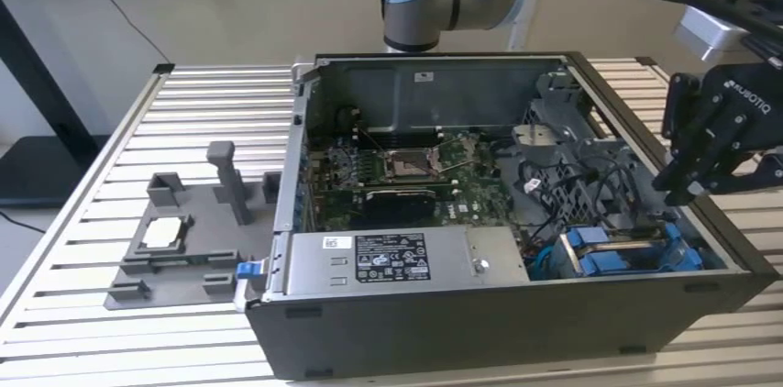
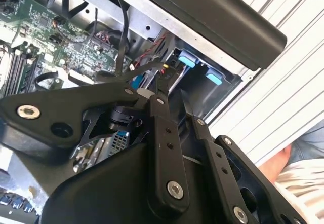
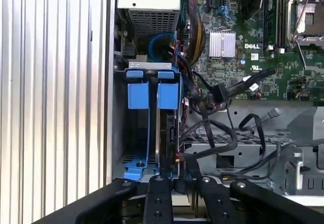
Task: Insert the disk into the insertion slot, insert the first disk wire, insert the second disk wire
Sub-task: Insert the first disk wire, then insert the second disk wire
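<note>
Disk (image 3: 167, 133), blue-framed, stands on edge in the drive bay (image 3: 119, 133), black cables (image 3: 223, 139) crowding beside it. Gripper (image 1: 681, 190) fingers hang narrow close above.

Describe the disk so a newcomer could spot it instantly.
Find the open computer case on the slatted table, then the silver power supply box along its near wall. Next to that box, toward the exterior view's right, two blue-tabbed carriers stand side by side. The disk is the dark slab on edge in the carrier nearer the black cables; the other bay looks empty.
</note>
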{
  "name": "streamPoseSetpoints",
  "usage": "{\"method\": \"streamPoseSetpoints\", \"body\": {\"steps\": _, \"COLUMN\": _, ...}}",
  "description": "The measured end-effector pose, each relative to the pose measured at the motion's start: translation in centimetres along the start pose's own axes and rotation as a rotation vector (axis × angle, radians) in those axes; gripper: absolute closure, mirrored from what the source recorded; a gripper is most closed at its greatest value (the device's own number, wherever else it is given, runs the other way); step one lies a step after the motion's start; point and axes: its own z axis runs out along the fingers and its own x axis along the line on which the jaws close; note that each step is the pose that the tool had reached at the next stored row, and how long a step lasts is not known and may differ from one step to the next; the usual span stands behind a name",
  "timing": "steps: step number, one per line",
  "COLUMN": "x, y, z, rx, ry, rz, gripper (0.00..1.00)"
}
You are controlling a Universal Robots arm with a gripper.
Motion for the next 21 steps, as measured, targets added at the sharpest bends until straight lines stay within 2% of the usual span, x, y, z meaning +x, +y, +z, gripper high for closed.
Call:
{"method": "streamPoseSetpoints", "body": {"steps": 6, "x": -0.72, "y": 0.41, "z": -0.05, "rx": 0.0059, "ry": -0.0009, "rz": 0.000, "gripper": 0.73}}
{"method": "streamPoseSetpoints", "body": {"steps": 21, "x": -3.08, "y": 1.27, "z": -0.16, "rx": 0.0133, "ry": -0.0112, "rz": -0.001, "gripper": 0.73}}
